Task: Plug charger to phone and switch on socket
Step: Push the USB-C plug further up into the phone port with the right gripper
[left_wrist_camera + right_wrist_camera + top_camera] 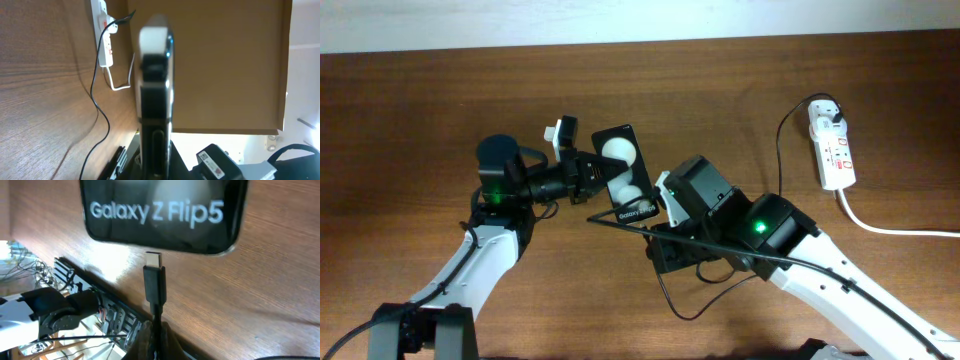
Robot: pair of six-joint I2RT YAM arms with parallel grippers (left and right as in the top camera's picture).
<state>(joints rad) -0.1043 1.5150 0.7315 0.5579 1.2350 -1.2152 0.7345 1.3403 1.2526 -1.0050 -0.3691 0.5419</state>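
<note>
Gripping the phone [625, 170] from its left side, the left pincer [592, 174] is clamped narrow around it near the middle of the wooden counter [420, 100]. Seen from overhead, the phone is a black slab lying at a slant, its two white round patches toward the far end and its white lettering at the near end. From the left wrist view the phone [155, 105] appears edge-on and upright in the centre of the picture, blurred by closeness.

Just right of the phone's lettered end comes the right pincer [156, 336], drawn in tight and pinching the plug end of the charger [155, 282]. In the right wrist view the plug's metal tip points straight at the phone's lettered edge [160, 215] and stops just short of it. It has not gone into the port, and the tip is bare.

From there the charger's thin black cable [779, 150] runs rightward and up to its white adapter head, which is seated in the far end of the socket [832, 150]. The socket lies flat near the counter's right edge, well apart from the phone, with small red marks along its top. Its thick white cord [880, 226] trails off to the right.
</note>
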